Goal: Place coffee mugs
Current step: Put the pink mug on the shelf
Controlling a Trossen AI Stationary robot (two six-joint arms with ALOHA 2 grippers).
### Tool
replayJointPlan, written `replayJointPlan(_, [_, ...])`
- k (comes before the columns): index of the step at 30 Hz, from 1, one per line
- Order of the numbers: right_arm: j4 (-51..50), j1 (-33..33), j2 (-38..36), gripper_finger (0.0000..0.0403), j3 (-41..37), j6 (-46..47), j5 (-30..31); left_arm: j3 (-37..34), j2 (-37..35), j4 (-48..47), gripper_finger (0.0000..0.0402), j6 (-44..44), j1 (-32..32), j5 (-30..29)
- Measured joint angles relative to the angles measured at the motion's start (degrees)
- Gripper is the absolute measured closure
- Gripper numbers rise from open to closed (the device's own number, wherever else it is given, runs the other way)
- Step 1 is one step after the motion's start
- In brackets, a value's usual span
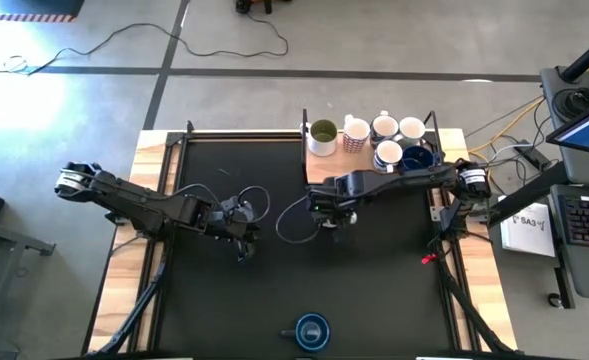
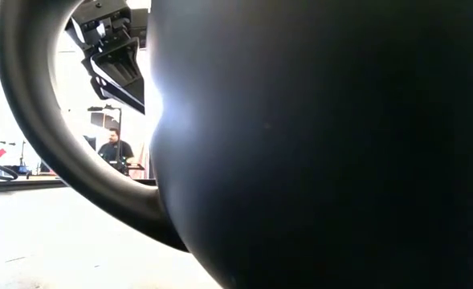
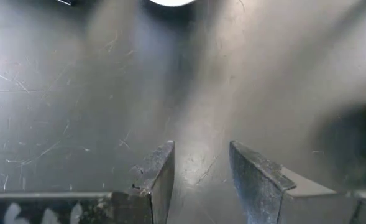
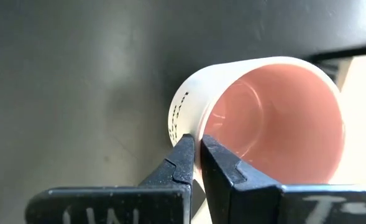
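The right gripper [image 4: 196, 163] is pinching the rim of a white mug with a pink inside [image 4: 276, 118], its fingers nearly together on the wall. The left gripper [image 3: 201, 180] is hovering over the bare black worktop [image 3: 77, 93], fingers parted and holding nothing.

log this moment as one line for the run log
right gripper: shut on pink mug rim, over mat | left gripper: open, empty, over mat | tray: six mugs | blue mug: mat front edge
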Motion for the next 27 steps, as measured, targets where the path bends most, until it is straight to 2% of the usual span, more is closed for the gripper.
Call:
replayJointPlan(7, [-0.97, -3.96, -2.48, 0.0393, 0.00, 0.01, 0.25, -0.47, -0.50, -0.02, 0.0267, -0.18, 0.06, -0.48])
replayJointPlan(17, [-1.13, -9.82, -6.48, 0.0393, 0.00, 0.57, 5.07, -0.62, -0.90, -0.14, 0.0267, -0.20, 0.17, -1.20])
replayJointPlan(27, [-1.45, -17.84, -6.76, 0.0394, -0.59, 8.11, 6.23, -0.65, -1.01, -1.12, 0.0267, -0.22, 0.17, -1.37])
